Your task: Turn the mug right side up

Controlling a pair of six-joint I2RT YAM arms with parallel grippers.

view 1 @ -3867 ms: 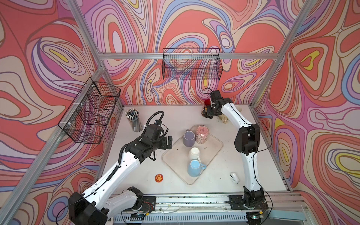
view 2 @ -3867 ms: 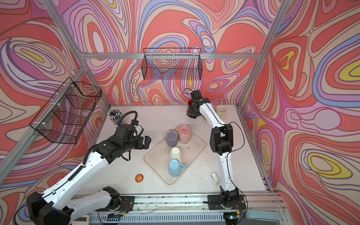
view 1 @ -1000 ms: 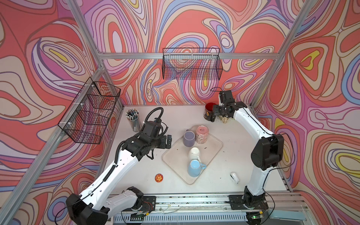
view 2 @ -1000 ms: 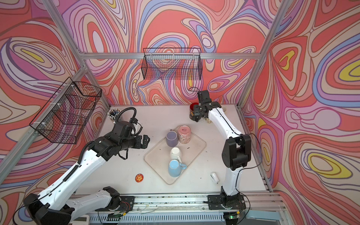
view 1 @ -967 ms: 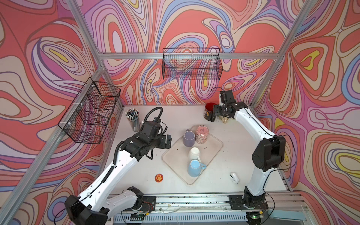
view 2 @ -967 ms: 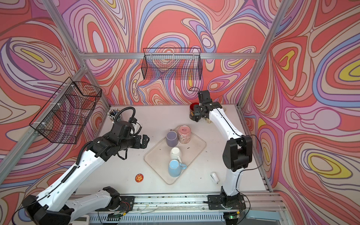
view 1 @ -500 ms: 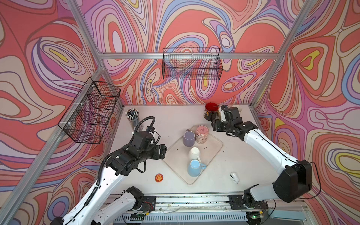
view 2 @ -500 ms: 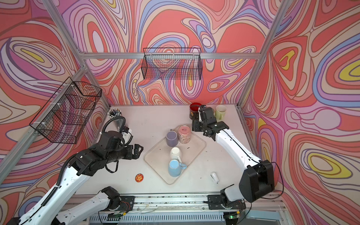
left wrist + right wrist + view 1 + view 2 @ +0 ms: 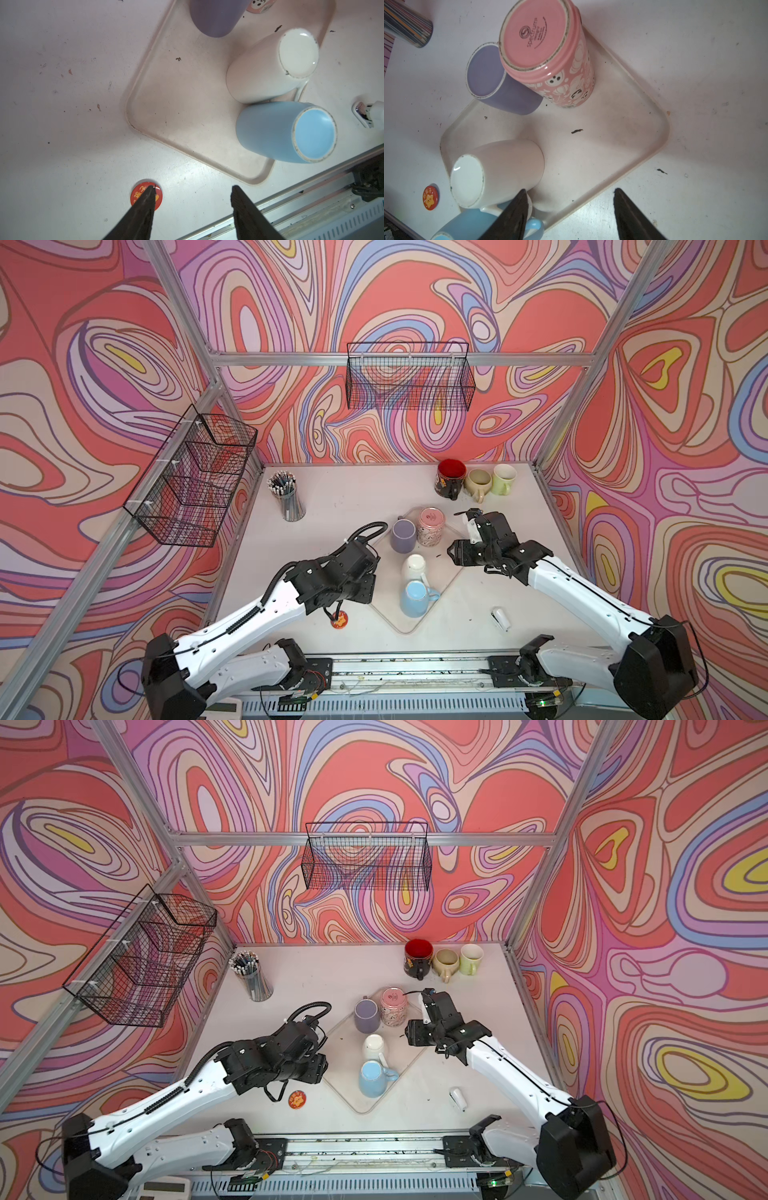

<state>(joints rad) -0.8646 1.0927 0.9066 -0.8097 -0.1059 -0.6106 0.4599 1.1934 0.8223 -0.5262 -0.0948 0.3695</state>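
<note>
Hovering low at centre-left in both top views, left gripper [image 9: 193,188] has jaws partly apart with nothing between them; in its wrist view one finger overlaps a red badge [image 9: 137,197] on the table [image 9: 332,497]. Right gripper [image 9: 570,190] sits right of centre, jaws apart, also empty, above the tray [image 9: 399,622] edge near the white mug [image 9: 414,567]. Purple mug [image 9: 403,535], pink mug [image 9: 431,526], white mug and blue mug [image 9: 415,598] all stand bottom-up on the tray, centre frame. Three upright mugs [image 9: 478,483] line the table's upper right

Both arms reach forward, left claw [image 9: 193,188] and right claw [image 9: 570,190] parted, both empty.
</note>
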